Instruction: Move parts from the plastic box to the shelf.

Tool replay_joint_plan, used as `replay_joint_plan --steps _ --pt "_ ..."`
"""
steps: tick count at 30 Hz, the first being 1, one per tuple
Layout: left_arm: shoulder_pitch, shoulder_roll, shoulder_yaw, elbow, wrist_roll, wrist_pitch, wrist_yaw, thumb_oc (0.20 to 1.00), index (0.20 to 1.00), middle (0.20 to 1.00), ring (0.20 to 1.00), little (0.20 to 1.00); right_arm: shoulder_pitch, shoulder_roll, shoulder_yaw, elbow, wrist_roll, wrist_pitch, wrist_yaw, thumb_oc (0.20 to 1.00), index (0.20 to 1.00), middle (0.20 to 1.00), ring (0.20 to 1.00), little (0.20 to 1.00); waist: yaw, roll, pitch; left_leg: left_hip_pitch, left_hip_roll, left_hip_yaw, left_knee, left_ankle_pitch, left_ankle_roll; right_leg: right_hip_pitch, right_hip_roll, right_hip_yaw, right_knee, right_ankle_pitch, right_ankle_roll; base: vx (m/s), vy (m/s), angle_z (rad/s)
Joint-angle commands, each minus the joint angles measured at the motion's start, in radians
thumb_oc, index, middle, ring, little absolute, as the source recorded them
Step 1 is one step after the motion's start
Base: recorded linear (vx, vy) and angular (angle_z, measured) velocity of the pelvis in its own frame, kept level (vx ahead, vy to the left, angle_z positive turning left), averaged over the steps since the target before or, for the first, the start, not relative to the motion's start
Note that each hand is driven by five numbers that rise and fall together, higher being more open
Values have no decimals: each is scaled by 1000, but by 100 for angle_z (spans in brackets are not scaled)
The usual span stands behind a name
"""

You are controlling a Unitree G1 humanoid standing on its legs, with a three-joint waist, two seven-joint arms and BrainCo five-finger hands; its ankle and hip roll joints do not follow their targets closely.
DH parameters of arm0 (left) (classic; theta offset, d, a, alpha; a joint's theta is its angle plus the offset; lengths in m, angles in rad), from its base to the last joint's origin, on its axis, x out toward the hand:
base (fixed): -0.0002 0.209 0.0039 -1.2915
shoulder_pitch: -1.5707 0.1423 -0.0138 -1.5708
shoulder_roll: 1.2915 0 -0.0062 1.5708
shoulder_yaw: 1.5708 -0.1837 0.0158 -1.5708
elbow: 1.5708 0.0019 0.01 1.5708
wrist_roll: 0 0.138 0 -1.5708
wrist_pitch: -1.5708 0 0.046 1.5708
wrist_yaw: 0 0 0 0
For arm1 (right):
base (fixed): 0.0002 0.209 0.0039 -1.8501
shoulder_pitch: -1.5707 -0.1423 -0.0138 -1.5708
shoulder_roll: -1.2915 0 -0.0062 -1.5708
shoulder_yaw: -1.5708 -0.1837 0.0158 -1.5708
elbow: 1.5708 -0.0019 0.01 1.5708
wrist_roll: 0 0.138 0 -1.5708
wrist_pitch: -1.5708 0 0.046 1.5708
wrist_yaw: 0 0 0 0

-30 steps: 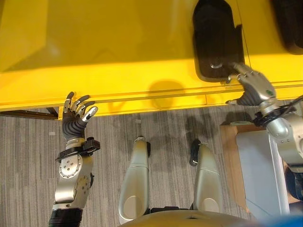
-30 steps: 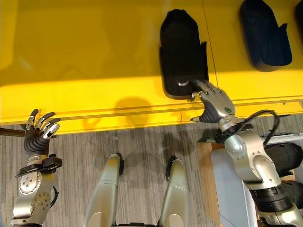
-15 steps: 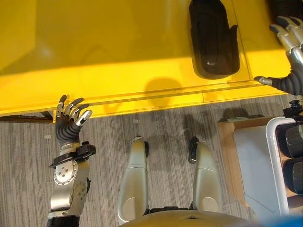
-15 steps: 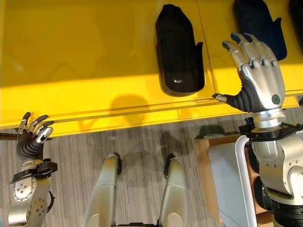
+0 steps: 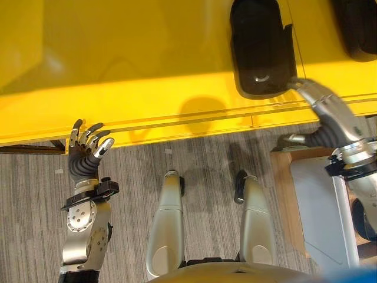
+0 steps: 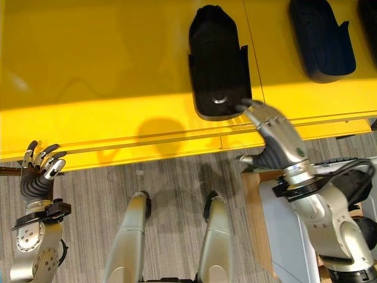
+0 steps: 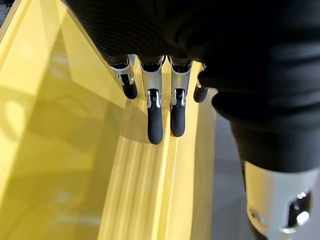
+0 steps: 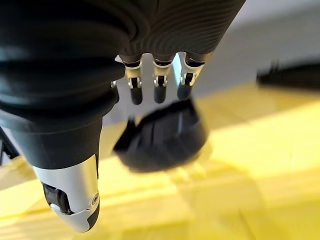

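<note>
A black moulded part lies on the yellow shelf, near its front edge. My right hand reaches in from the right with straight fingers, open, and its fingertips are close to the part's near right corner. The right wrist view shows the same part just past the straight fingers. A second black part lies farther right on the shelf. My left hand is held up, open and empty, beside the shelf's front lip.
At the lower right stands a pale plastic box on a wooden stand, close under my right arm. Grey striped carpet runs in front of the shelf.
My right hand, raised over the shelf half a second ago, has come back down and left to the part's near right corner. The left hand stays put.
</note>
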Motion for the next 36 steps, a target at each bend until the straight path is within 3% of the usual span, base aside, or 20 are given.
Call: replay_joint_plan --steps 1,14,25,36 --pt "-16 25 -54 9 23 -6 -27 1000 1000 1000 1000 1000 -47 15 -16 -12 60 7 -2 1000 1000 1000 1000 1000 -23 -2 -6 4 -2 -22 -23 -24 47 119 26 -25 90 -170 -100 0 0 0" --pt "-52 30 -71 27 17 -11 -16 1000 1000 1000 1000 1000 -168 115 153 149 47 59 -19 1000 1000 1000 1000 1000 -8 6 1 0 -8 -17 -23 -21 49 117 20 -22 88 -169 -100 0 0 0" --pt "-57 29 -69 29 20 -15 -14 1000 1000 1000 1000 1000 -181 141 202 207 59 70 -2 1000 1000 1000 1000 1000 -3 6 5 -3 -10 -15 -21 -19 50 116 20 -22 91 -171 -102 0 0 0" --pt "-62 29 -69 30 9 -21 -14 1000 1000 1000 1000 1000 -234 137 184 330 37 108 -61 1000 1000 1000 1000 1000 7 12 2 -6 -12 -18 -15 -22 53 110 17 -18 99 -170 -102 0 0 0"
